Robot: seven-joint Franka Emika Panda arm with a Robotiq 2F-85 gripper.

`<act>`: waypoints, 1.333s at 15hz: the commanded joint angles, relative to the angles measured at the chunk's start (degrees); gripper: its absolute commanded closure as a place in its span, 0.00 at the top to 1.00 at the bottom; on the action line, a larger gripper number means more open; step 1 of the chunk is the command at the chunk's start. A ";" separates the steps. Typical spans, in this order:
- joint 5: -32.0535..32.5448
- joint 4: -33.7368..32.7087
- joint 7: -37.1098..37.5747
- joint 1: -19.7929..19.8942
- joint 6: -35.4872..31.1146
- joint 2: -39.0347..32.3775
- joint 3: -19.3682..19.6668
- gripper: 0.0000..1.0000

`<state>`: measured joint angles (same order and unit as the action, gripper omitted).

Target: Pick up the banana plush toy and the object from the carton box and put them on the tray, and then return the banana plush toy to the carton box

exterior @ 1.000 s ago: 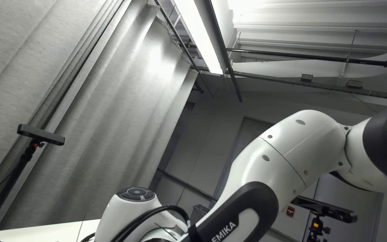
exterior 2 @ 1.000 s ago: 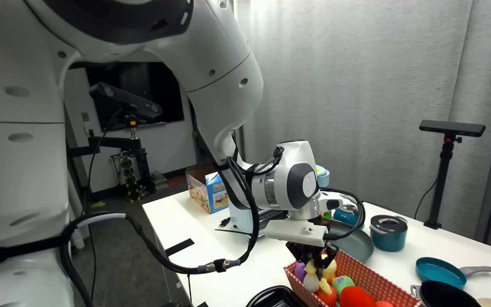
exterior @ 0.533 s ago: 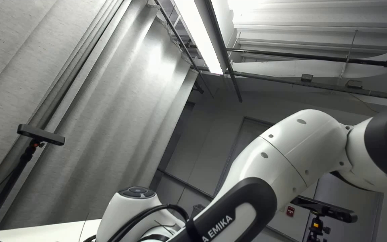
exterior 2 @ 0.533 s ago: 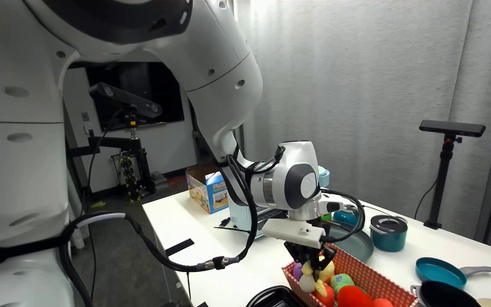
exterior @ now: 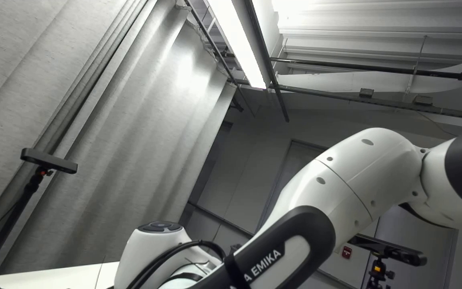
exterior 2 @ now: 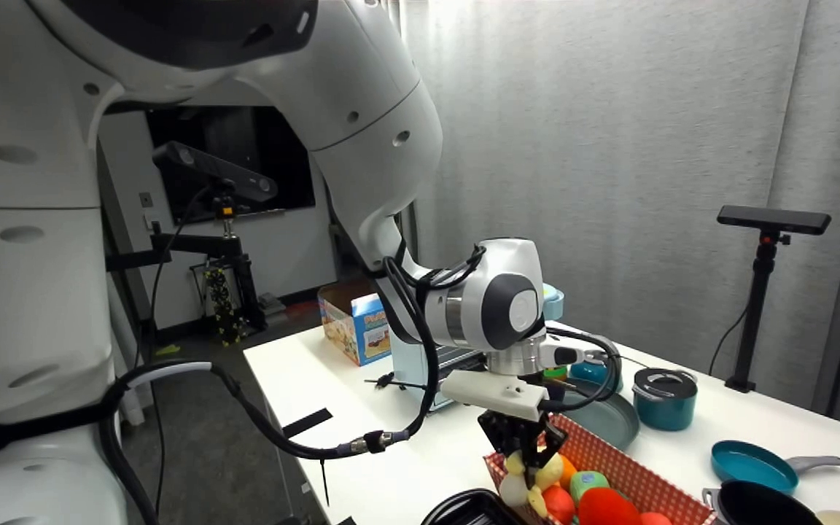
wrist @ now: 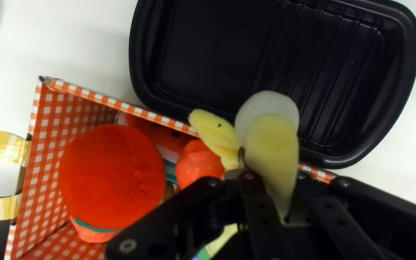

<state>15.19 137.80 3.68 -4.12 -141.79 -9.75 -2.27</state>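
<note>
Holding the banana toy (wrist: 271, 141) in the tool (wrist: 274, 177), at the rim of the box (wrist: 54, 112) near the black tray (wrist: 211, 47) | Surface: white counter (exterior 2: 354, 401), teal pot (exterior 2: 664, 405), pan (exterior 2: 752, 465) | Room: grey curtain (exterior 2: 609, 146), ceiling lamp (exterior: 240, 44)

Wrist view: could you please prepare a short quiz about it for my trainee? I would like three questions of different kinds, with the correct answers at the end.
1. Multiple choice: Which pattern shows inside the carton box?
A) blue dots
B) red-and-white checks
C) green stripes

2. True or false: The gripper holds a yellow-and-white plush toy.

3. Fill the gap: The large red toy lies inside the ____, not on the tray.

Key: 1. B; 2. True; 3. carton box
</note>
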 commanded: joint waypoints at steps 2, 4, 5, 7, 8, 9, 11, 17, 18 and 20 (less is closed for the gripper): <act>-5.84 0.44 -3.60 0.22 5.57 1.76 -1.35 0.03; -9.90 -0.23 -6.86 0.55 9.49 1.71 -2.05 0.03; -12.21 -0.71 -8.91 0.71 11.94 1.63 -2.38 0.03; -15.68 -1.50 -11.62 0.82 16.12 1.55 -2.63 0.03; -16.76 -1.85 -12.29 0.79 17.86 1.50 -2.62 0.03; -17.43 -2.16 -12.66 0.74 19.36 1.47 -2.57 0.03; -18.31 -2.81 -13.26 0.70 22.22 1.38 -2.46 0.03; -18.54 -3.27 -12.10 0.48 24.41 1.47 -2.18 0.39; -18.86 -3.29 -12.93 0.57 24.11 1.39 -2.26 0.45; -19.75 -3.26 -14.48 0.77 23.47 1.28 -2.42 0.61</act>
<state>-2.02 134.69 -8.26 -4.09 -118.94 -9.42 -4.18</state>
